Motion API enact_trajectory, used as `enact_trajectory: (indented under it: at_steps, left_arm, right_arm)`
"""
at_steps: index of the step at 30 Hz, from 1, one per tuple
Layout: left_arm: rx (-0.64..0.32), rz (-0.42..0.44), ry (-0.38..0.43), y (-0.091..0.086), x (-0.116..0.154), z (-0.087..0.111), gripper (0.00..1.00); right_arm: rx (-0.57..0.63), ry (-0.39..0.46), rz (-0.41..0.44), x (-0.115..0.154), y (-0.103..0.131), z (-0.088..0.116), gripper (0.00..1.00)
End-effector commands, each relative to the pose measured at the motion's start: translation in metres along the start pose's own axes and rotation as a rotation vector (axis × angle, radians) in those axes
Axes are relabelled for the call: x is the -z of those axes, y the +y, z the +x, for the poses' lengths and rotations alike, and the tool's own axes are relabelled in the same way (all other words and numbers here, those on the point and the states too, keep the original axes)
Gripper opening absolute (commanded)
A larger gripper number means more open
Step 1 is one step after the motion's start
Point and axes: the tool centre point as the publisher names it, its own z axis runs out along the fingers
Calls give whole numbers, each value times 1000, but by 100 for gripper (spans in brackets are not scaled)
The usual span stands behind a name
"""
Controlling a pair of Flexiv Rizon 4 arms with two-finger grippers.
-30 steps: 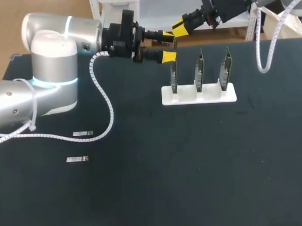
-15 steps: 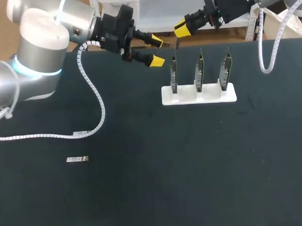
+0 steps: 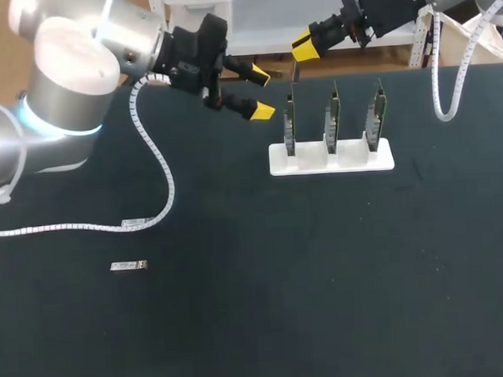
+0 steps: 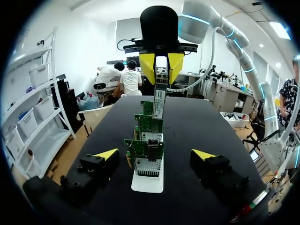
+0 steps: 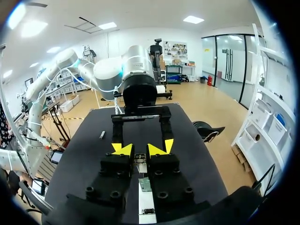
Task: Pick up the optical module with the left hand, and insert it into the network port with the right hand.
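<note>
My right gripper (image 3: 302,47) hangs over the far table edge, shut on a slim optical module (image 3: 294,71) that points down above the leftmost of three green network cards (image 3: 289,124) on a white stand (image 3: 331,157). In the left wrist view the module (image 4: 159,101) sits between the right gripper's yellow tips (image 4: 161,65), above the row of cards (image 4: 149,151). My left gripper (image 3: 261,91) stands open, left of the cards, holding nothing. In the right wrist view my right gripper (image 5: 140,149) pinches the module (image 5: 139,159) over a card (image 5: 144,183).
Two spare optical modules (image 3: 128,266) (image 3: 139,223) lie on the black table at the left, one partly under my left arm's white cable (image 3: 163,171). The left arm's bulk stands over the table's far left corner.
My left gripper has drawn back a little to the left from the module in the right gripper, and it has turned. The right gripper has hardly moved.
</note>
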Motion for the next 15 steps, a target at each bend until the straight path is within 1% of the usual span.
enact_trajectory:
  at_steps: [1,6,15]
  left_arm:
    - [-1,6,14,8,-3,-3,100]
    - [-5,14,27,10,-4,-2,100]
    - [20,19,48,7,-5,5,100]
  right_arm:
    - [1,-5,0,1,0,1,0]
    - [0,-8,4,2,1,0,0]
    - [6,-4,7,4,0,1,0]
